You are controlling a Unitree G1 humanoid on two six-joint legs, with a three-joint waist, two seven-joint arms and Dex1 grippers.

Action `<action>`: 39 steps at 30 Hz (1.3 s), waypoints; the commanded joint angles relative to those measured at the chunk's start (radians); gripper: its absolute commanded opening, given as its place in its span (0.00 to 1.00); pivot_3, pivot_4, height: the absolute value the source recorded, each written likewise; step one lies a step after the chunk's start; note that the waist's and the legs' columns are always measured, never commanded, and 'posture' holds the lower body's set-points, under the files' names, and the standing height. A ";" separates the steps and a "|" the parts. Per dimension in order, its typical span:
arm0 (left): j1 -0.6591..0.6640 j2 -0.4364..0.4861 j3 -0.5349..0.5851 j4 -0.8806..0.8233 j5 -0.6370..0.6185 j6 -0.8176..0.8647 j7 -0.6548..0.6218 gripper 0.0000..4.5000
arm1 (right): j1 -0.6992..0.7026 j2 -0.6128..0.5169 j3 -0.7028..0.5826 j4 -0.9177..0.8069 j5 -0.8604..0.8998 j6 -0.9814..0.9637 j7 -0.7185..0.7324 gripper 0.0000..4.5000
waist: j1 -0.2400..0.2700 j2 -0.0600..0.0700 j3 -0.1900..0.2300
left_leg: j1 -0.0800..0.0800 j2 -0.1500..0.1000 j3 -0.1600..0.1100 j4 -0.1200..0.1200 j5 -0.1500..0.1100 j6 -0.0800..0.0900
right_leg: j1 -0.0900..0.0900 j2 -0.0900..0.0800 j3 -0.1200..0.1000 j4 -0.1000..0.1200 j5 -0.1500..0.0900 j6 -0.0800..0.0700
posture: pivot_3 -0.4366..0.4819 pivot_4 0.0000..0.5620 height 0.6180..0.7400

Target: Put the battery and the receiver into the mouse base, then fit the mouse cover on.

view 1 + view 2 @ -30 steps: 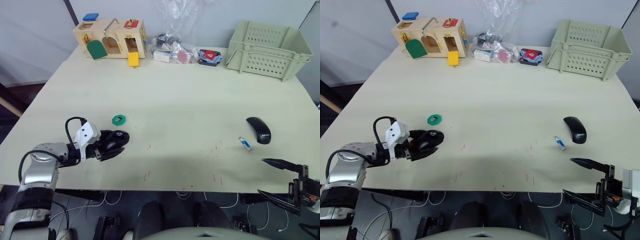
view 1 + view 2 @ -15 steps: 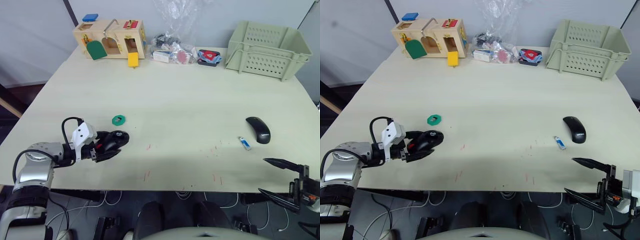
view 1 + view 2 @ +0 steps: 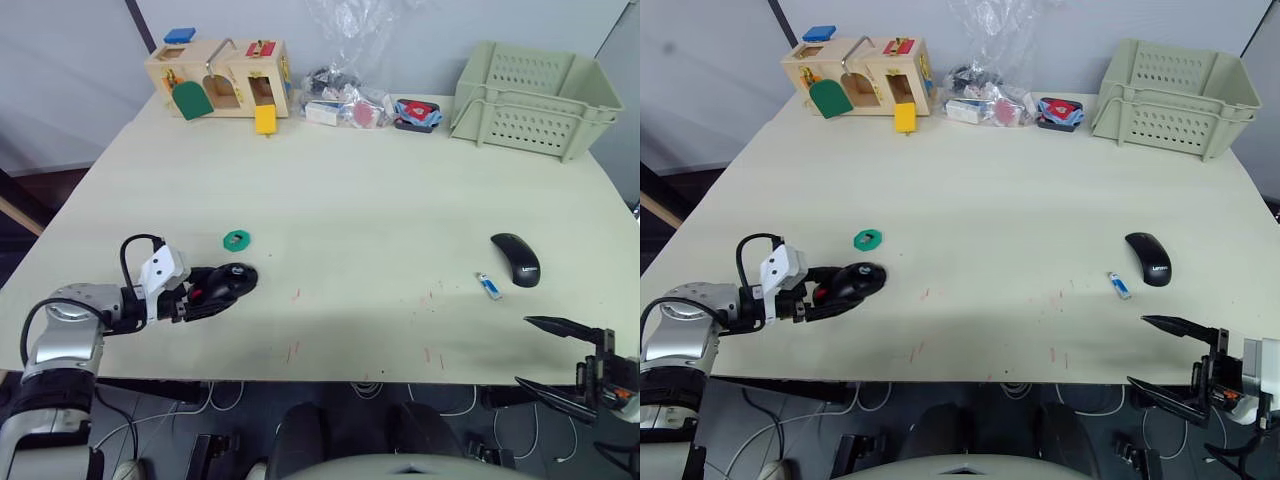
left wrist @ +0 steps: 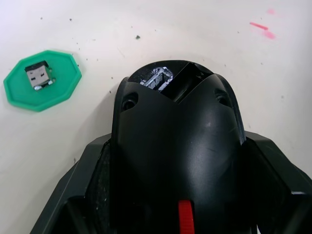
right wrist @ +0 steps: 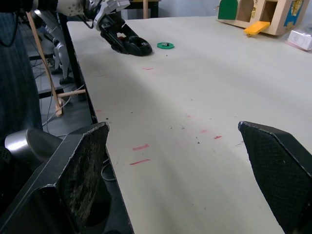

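Lettering on mouse cover [image 3: 516, 260], unreadable

Even, bright overhead light. Soft broad shadow across the near edge of the counter [image 3: 330, 200]; small faint shadows elsewhere. Slight sheen on the mouse base [image 4: 178, 146] in the left wrist view. Right wrist view: near fingers soft, far background blurred.

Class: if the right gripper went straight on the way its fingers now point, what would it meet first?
Probably bare table. The right gripper hangs open off the near edge; far along that line sit the left gripper and the mouse base.
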 commanded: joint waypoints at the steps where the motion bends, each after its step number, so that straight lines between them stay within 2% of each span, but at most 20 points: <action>1: -0.056 0.016 -0.005 -0.151 -0.020 0.053 -0.001 0.66 | -0.008 -0.010 -0.012 -0.014 0.023 -0.001 0.005 1.00 | 0.007 0.000 0.000 | 0.000 0.000 0.000 0.000 0.000 0.000 | 0.000 0.000 0.000 0.000 0.000 0.000 | 0.48 0.27 1.00; 11: -0.241 -0.063 -0.176 -0.417 -0.017 0.291 -0.004 0.66 | -0.018 -0.011 -0.018 -0.024 0.032 0.012 -0.017 1.00 | 0.001 0.001 0.001 | -0.001 -0.002 0.002 0.002 0.000 0.000 | 0.003 0.001 -0.001 0.000 0.000 0.000 | 0.48 0.27 1.00; 16: -0.318 -0.174 -0.290 -0.542 -0.044 0.471 0.035 0.66 | -0.022 -0.006 -0.023 -0.034 0.046 0.023 -0.043 1.00 | -0.001 0.001 0.001 | 0.000 -0.001 0.001 0.002 0.000 0.000 | 0.004 0.004 0.001 0.000 0.000 0.003 | 0.48 0.27 1.00; 20: -0.355 -0.254 -0.429 -0.565 0.057 0.476 0.080 0.66 | -0.026 -0.005 -0.022 -0.044 0.045 0.026 -0.062 1.00 | 0.008 0.004 0.003 | 0.001 -0.001 -0.001 0.006 0.000 0.000 | 0.007 0.004 0.001 0.000 0.000 0.003 | 0.48 0.27 1.00; 26: -0.372 -0.341 -0.553 -0.536 0.165 0.432 0.135 0.66 | -0.017 -0.003 -0.025 -0.066 0.038 0.040 -0.108 1.00 | 0.002 0.005 0.004 | -0.001 -0.001 -0.002 0.010 0.000 0.001 | 0.008 0.004 0.002 0.000 0.001 0.005 | 0.48 0.27 1.00; 32: -0.373 -0.399 -0.626 -0.509 0.220 0.424 0.151 0.66 | -0.001 -0.007 -0.021 -0.094 0.035 0.053 -0.145 1.00 | 0.002 0.006 0.005 | -0.002 -0.001 -0.004 0.013 0.000 0.001 | 0.008 0.004 0.002 0.000 0.002 0.007 | 0.48 0.27 1.00; 39: -0.375 -0.419 -0.666 -0.447 0.281 0.418 0.161 0.66 | 0.010 -0.012 -0.013 -0.122 0.028 0.069 -0.161 1.00 | 0.002 0.006 0.005 | -0.002 -0.001 -0.008 0.013 -0.001 0.002 | 0.008 0.004 0.002 0.000 0.002 0.007 | 0.48 0.27 1.00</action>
